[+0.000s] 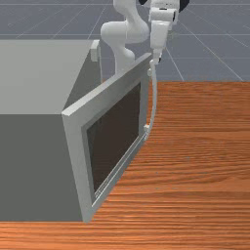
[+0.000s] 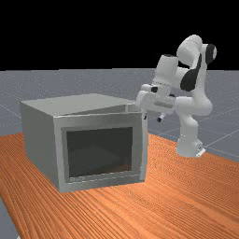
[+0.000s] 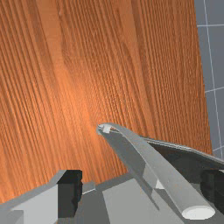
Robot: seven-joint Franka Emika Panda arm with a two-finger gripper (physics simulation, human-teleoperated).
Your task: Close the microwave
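The grey microwave (image 2: 39, 135) stands on the table with its door (image 2: 98, 182) partly open, swung out from the body in the front view. A curved upright handle (image 1: 155, 97) runs along the door's free edge. My gripper (image 2: 152, 118) is at the handle's top end, tilted, with its fingers apart. In the wrist view the gripper (image 3: 142, 191) is open, and the handle (image 3: 153, 162) passes through the span between the fingers, its near end closer to one finger (image 3: 213, 188) than to the other. Whether either finger touches it, I cannot tell.
The wooden table (image 1: 200, 156) extends beside the door on the front view's right. The microwave's body (image 1: 34, 78) takes up the front view's left. Behind the door, the arm's base (image 2: 189, 140) stands at the far view's right.
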